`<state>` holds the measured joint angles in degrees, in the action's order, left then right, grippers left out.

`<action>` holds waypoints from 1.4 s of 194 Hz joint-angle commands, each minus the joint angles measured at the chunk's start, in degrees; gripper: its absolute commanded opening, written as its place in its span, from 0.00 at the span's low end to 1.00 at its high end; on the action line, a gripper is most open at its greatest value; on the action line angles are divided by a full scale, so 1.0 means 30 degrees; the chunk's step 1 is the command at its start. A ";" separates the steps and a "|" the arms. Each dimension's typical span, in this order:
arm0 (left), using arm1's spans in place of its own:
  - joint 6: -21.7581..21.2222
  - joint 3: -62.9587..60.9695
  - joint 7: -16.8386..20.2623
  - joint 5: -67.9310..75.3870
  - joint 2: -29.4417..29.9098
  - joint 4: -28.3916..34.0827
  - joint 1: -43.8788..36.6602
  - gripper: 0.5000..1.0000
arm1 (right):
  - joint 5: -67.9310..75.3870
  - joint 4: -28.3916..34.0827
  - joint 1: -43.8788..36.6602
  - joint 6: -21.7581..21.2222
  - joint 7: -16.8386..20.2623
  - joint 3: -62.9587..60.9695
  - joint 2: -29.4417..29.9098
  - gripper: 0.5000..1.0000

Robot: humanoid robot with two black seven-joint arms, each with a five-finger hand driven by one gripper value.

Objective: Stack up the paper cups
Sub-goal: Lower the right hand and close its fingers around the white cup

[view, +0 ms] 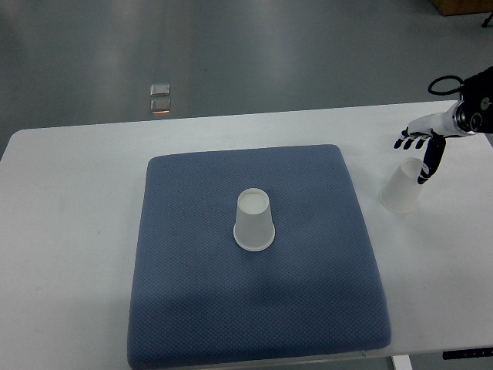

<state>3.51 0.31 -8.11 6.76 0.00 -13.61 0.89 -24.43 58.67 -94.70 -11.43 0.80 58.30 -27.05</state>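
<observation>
Cup one (254, 220): sitting upside down mid-mat (185, 308), ready for stacking. Cup two (403, 186): near the table's (69, 231) right edge; your right hand (420, 150) is hovering over it, fingers spread, gripping nothing.

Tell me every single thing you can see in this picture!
paper cups: 2, white; one upside down in the middle of the mat, one on the bare table right of the mat, under the robot hand
mat: 1, blue-grey, covering the table's middle
table: 1, white
small square things: 2, pale, on the grey floor beyond the table; too small to tell what
brown thing: 1, top right corner, mostly cut off
right robot hand: 1, white and black, fingers spread, at the far cup's top
</observation>
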 commanded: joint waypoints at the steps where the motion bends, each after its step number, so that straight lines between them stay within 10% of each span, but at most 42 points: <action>1: 0.0001 0.0014 0.0008 0.0001 0.0000 0.0026 -0.0003 1.00 | -0.0002 -0.0367 0.0364 0.0061 -0.0005 -0.0097 0.0609 0.84; 154: 0.0001 0.0043 0.0008 0.0001 0.0000 0.0085 -0.0032 1.00 | -0.0002 -0.0778 0.1419 0.0413 -0.0034 -0.0126 0.0873 0.73; 215: -0.0029 0.0043 -0.0021 0.0001 0.0000 0.0085 -0.0032 1.00 | -0.0031 -0.0778 0.1566 0.0647 -0.0034 -0.0039 0.0873 0.30; 272: -0.0029 0.0073 0.0008 0.0001 0.0000 0.0085 -0.0032 1.00 | -0.0148 -0.0485 0.0395 -0.0231 -0.0034 0.0079 0.0229 0.27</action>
<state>3.43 0.52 -8.13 6.77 0.00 -13.34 0.79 -24.75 56.72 -91.04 -10.39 0.69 58.29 -25.41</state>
